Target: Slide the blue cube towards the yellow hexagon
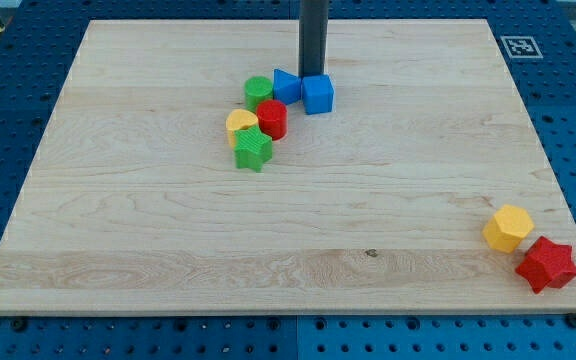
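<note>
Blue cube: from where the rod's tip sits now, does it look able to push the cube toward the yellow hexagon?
Probably yes. My tip sits just behind the blue cube, at its top-left edge, opposite the yellow hexagon. The board between them looks bare; the red star lies beyond the hexagon.

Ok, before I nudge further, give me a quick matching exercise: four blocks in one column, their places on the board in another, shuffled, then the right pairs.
Blocks:
1. blue cube
2. yellow hexagon
3. red star
4. green star

Places:
A. lowest block of the cluster near the view's top
B. nearest the view's bottom right corner
C. right in front of my tip, at the cluster's right end
D. just up and left of the red star, touching or nearly touching it

Pairs: 1-C, 2-D, 3-B, 4-A
</note>
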